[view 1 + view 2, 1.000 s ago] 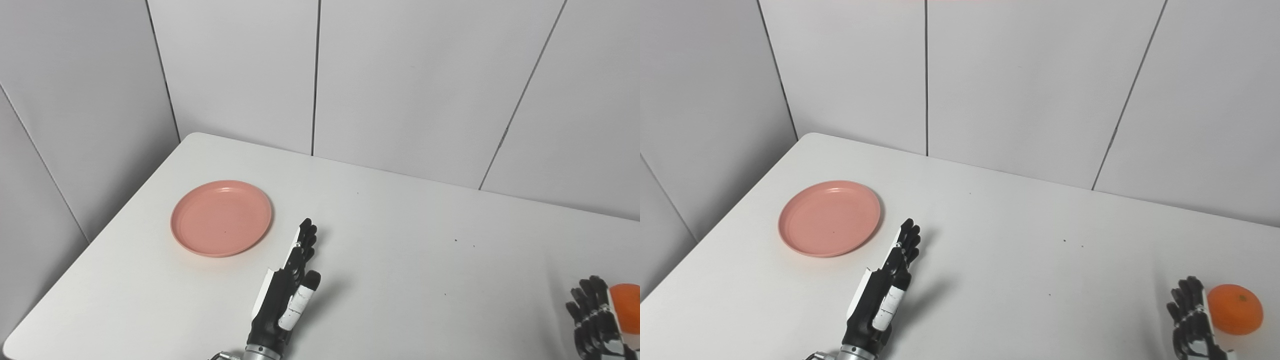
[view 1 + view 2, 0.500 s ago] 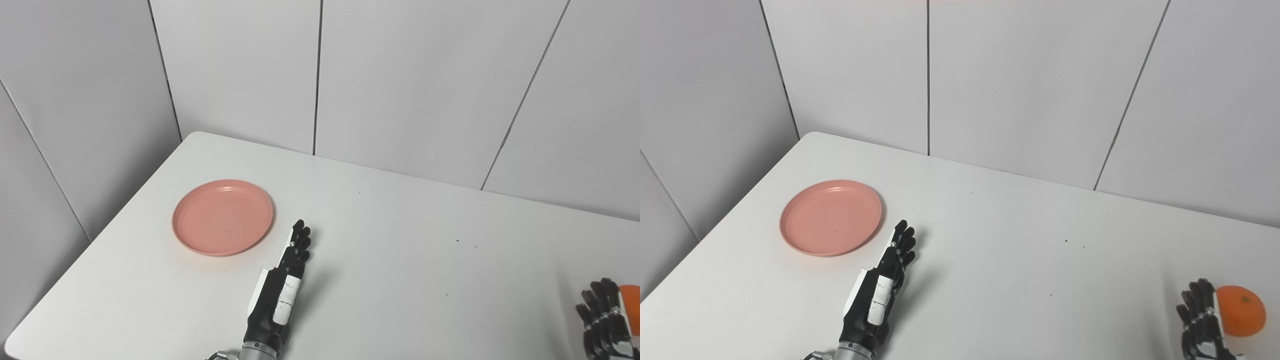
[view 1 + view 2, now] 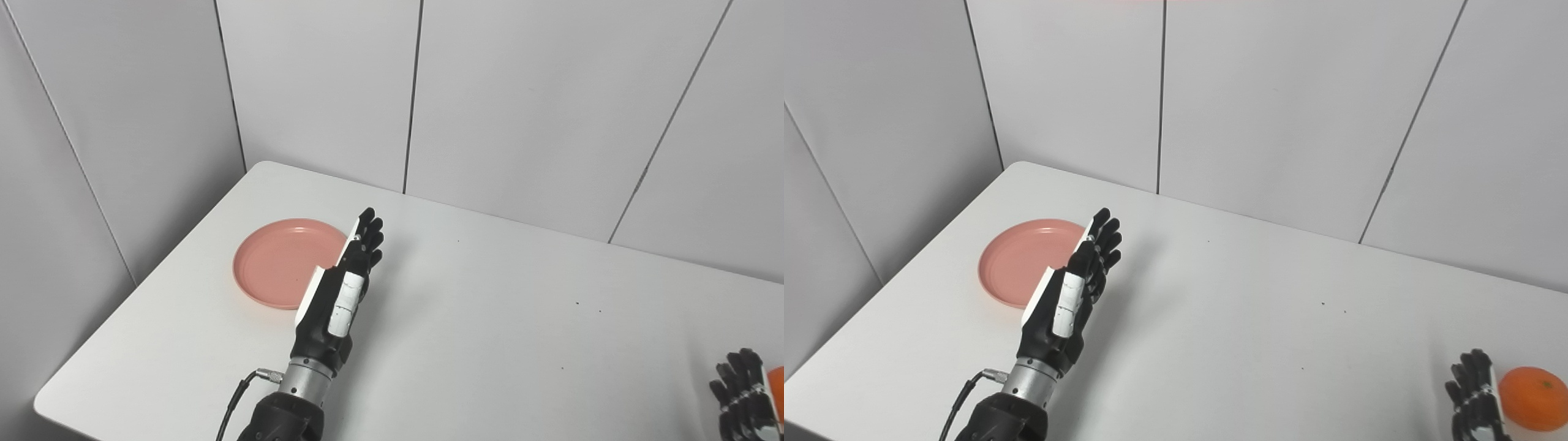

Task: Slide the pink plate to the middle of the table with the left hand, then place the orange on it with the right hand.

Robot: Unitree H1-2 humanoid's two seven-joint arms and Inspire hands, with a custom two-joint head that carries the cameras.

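Note:
The pink plate (image 3: pixel 278 263) lies flat on the left part of the white table (image 3: pixel 490 318). My left hand (image 3: pixel 340 288) is raised edge-on over the plate's right rim, fingers straight and together, holding nothing. Its fingertips (image 3: pixel 1105 228) point toward the back wall. The orange (image 3: pixel 1525 398) rests near the front right corner. My right hand (image 3: pixel 1476 398) stands just left of the orange, fingers upright and spread, not holding it; whether it touches the orange I cannot tell. In the left eye view only a sliver of the orange (image 3: pixel 778 383) shows.
Grey wall panels (image 3: pixel 520 104) close off the table's back and left sides. A cable (image 3: pixel 236 398) runs from the left wrist near the front edge. The table's rounded front left corner (image 3: pixel 46 407) is well to the left of my left arm.
My left hand has risen and reached forward, from the table in front of the plate to over the plate's right rim. The camera has shifted left. The right hand stays by the orange.

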